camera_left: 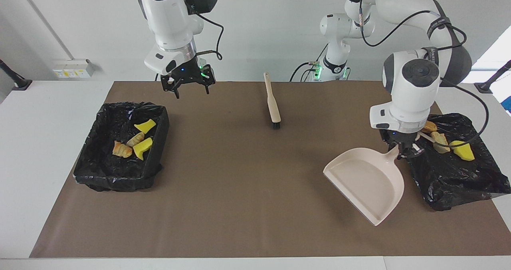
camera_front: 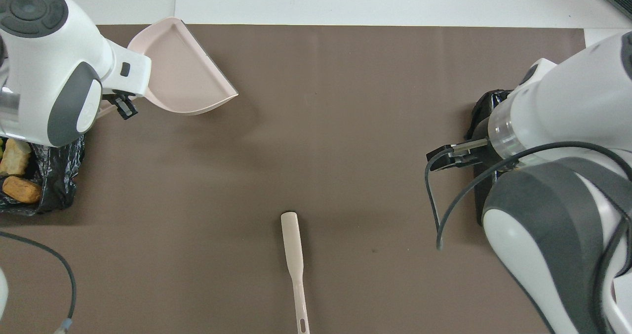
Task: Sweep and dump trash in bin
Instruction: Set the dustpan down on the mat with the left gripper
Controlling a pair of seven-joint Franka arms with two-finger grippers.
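Your left gripper (camera_left: pixel 402 150) is clamped on the handle of the beige plastic dustpan (camera_left: pixel 365 182), and the pan hangs empty over the brown paper mat (camera_left: pixel 239 182), just beside the black-bagged bin at the left arm's end (camera_left: pixel 451 178); its long axis runs slantwise from the handle at that bin's edge out to its open lip, which faces the middle of the mat and away from the robots; so the pan points away from the bin it neighbours.

The trash lies in the bins, none on the mat: beside the dustpan, a yellow sponge chunk (camera_left: pixel 463 151), a tan pastry piece (camera_left: pixel 440 141) and a brown bread piece (camera_left: pixel 429 126) sit in that near bin; well apart from the dustpan, in the black-bagged bin at the right arm's end (camera_left: pixel 119 170), lie two yellow sponge chunks (camera_left: pixel 143 147) and two tan-to-brown pastry pieces (camera_left: pixel 122 149).

The beige long-handled brush with dark bristles (camera_left: pixel 272 104) lies flat on the mat, well apart from the dustpan and nearer to the robots than it, handle toward them; nobody holds it.

Your right gripper (camera_left: pixel 187 87) hangs with fingers spread and empty, well apart from the dustpan, over the mat beside the right-end bin.

I judge that only setting the dustpan down remains; nothing stands in the way beneath it.
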